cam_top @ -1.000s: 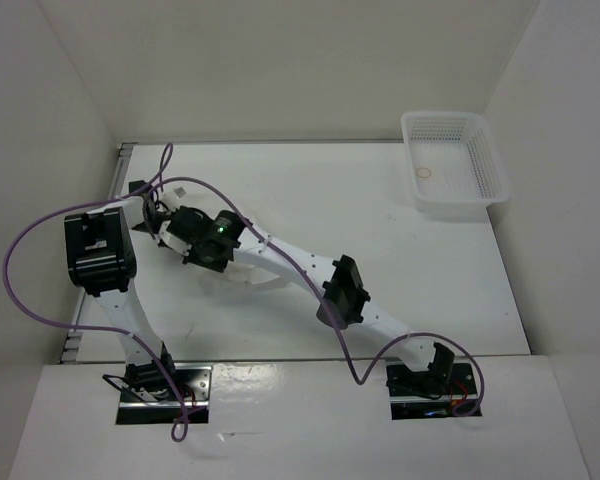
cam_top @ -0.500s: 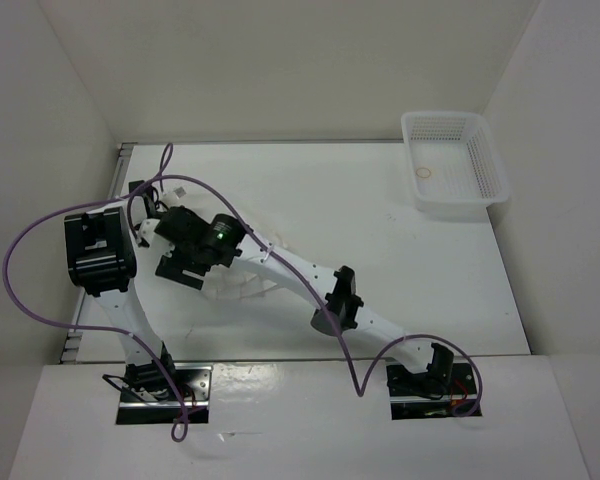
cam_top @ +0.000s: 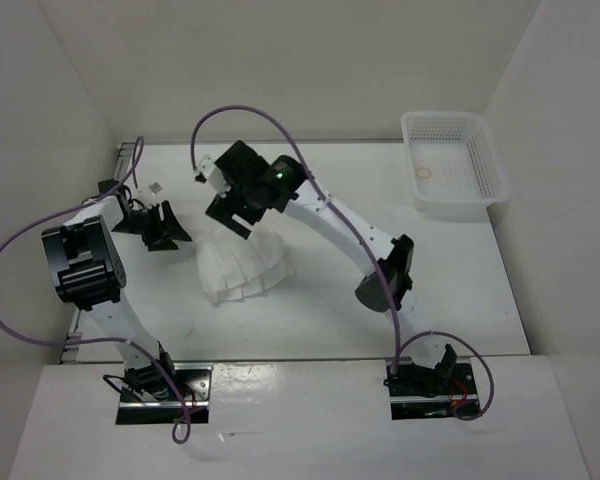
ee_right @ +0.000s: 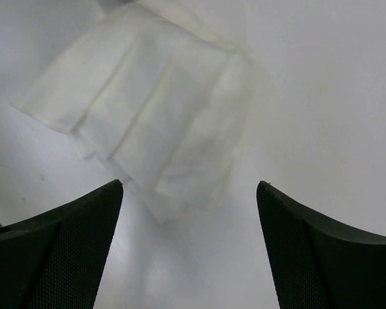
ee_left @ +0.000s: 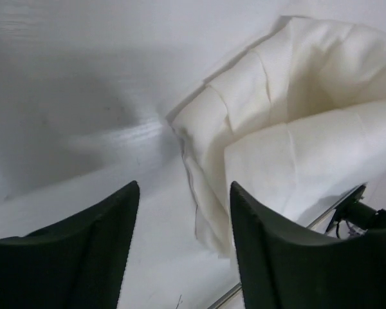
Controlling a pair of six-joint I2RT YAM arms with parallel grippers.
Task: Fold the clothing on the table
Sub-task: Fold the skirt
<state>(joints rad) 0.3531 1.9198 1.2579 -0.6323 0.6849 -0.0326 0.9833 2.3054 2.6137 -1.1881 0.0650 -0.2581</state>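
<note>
Both arms have let go and drawn apart; a second ago they were bunched over the left side. Now the clothing (cam_top: 242, 268) lies uncovered, a folded pleated fan on the left half of the tabletop (cam_top: 380, 290), narrow end toward the far edge. I judge one fold laid down. The right gripper (cam_top: 232, 218) hangs over that narrow end, jaws wide, empty. The left gripper (cam_top: 170, 232) sits just beside the fan's left side, jaws parted, holding nothing. The rail (cam_top: 130, 160) crowds the left; open room runs right toward the basket (cam_top: 490, 170).
</note>
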